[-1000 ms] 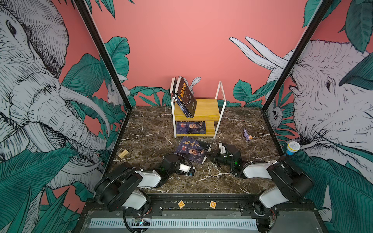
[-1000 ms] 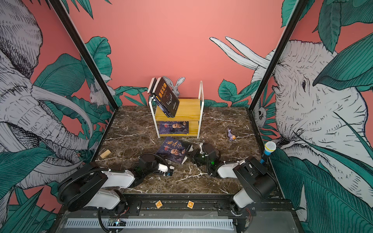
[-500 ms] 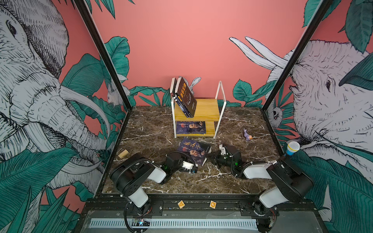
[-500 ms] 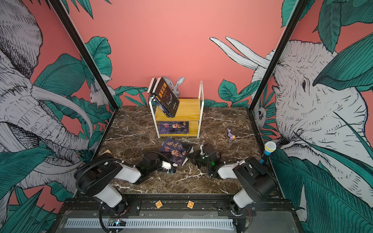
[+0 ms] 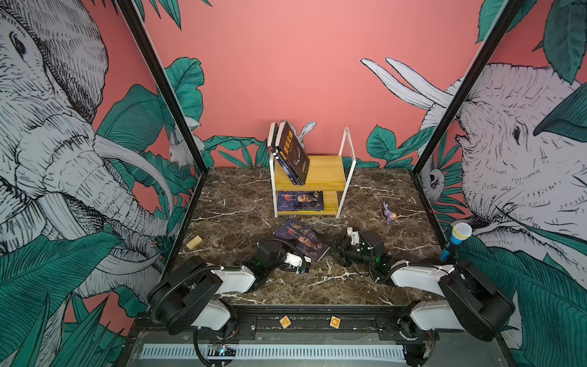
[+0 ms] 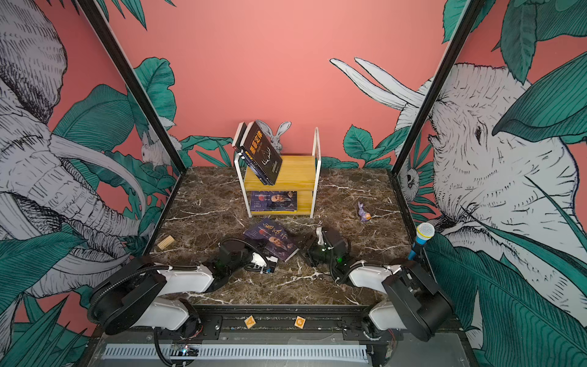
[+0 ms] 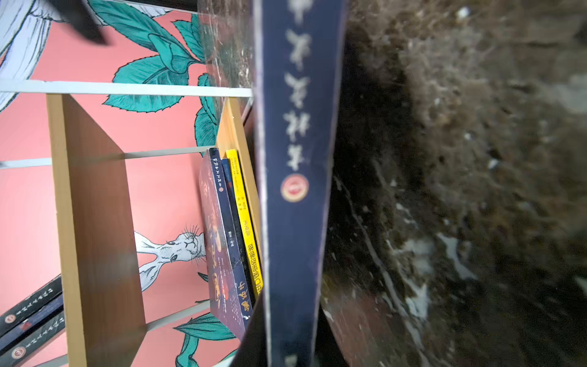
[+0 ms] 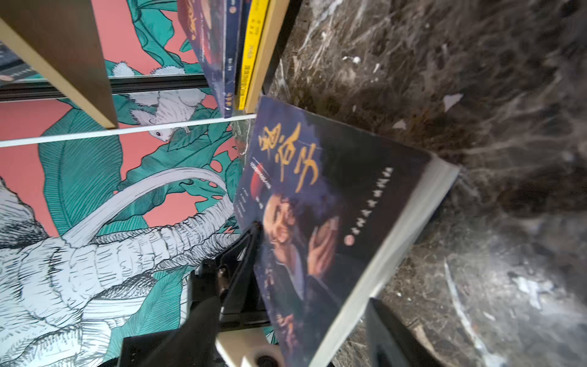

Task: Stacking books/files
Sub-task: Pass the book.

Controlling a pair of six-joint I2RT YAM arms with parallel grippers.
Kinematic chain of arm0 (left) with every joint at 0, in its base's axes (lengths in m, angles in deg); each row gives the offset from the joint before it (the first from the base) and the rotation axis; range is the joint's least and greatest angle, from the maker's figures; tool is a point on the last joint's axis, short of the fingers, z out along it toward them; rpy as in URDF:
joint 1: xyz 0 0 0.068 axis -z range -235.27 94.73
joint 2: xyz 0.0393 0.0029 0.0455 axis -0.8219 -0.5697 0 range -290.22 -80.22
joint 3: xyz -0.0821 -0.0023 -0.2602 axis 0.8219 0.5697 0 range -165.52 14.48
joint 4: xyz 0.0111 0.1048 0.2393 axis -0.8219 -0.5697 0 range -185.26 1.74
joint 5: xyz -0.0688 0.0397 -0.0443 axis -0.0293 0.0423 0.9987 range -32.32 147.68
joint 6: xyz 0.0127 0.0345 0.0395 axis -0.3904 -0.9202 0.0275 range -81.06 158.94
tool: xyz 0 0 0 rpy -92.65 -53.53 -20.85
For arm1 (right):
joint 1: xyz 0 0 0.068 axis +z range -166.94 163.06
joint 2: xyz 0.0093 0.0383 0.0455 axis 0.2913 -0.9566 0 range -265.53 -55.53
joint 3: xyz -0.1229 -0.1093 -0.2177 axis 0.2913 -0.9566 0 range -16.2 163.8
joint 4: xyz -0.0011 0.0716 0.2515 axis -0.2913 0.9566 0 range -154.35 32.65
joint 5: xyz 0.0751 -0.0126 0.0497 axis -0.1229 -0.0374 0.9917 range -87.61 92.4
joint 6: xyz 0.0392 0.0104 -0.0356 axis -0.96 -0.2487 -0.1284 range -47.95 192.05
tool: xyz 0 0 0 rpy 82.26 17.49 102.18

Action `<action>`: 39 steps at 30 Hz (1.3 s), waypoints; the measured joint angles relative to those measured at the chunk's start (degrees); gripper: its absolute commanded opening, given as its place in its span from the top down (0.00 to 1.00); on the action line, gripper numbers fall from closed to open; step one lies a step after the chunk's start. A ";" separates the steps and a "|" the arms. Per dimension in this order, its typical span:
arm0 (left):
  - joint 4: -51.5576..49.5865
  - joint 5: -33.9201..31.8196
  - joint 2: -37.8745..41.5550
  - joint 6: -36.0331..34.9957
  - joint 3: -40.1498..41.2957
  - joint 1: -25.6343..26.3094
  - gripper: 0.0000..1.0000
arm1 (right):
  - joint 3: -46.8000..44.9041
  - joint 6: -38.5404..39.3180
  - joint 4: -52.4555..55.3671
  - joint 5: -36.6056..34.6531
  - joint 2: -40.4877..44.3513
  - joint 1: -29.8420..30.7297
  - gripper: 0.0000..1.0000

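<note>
A navy book with a bearded man's face (image 5: 300, 238) (image 6: 270, 237) (image 8: 333, 197) lies tilted on the marble table in front of the shelf. My left gripper (image 5: 305, 259) (image 6: 272, 259) (image 7: 286, 336) is shut on its spine (image 7: 295, 159). My right gripper (image 5: 339, 245) (image 6: 305, 244) (image 8: 292, 343) is open, with its jaws on either side of the book's page edge. One finger (image 8: 390, 333) stands clear of the pages. Three dark books (image 5: 290, 152) (image 6: 260, 151) lean on the top board of the shelf. More books (image 5: 300, 200) (image 7: 228, 238) lie flat on the lower board.
The yellow shelf with a white wire frame (image 5: 327, 171) stands at the back middle. A wooden block (image 5: 193, 242) lies at the left. A purple toy (image 5: 390, 215) and a blue microphone (image 5: 457, 236) are at the right. Two orange tiles (image 5: 285, 322) sit on the front rail.
My left gripper has reached in and shut on the book's spine. My right gripper, shut before, has opened wide and let go of the book.
</note>
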 measured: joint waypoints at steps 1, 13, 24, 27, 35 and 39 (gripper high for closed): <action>-2.32 -1.03 0.72 -0.76 -0.66 0.31 1.00 | -0.02 -0.07 1.31 -0.22 1.84 0.02 0.01; -24.24 -11.34 4.59 1.25 -16.79 3.43 1.00 | -4.26 -4.39 6.75 -4.87 13.16 1.86 0.07; -37.46 -14.60 4.63 6.40 -24.26 8.13 1.00 | -6.54 -15.30 -17.59 -7.63 -5.33 4.48 0.11; -38.58 -14.88 4.61 6.97 -24.61 8.24 1.00 | -6.40 -16.81 -23.30 -8.33 -8.76 5.38 0.18; -39.23 -14.84 4.61 7.89 -24.63 9.07 1.00 | -6.69 -18.51 -30.99 -10.29 -10.45 5.97 0.57; -40.85 -14.84 4.50 8.50 -25.16 9.31 1.00 | -7.04 -18.93 -31.58 -11.17 -10.40 5.97 0.87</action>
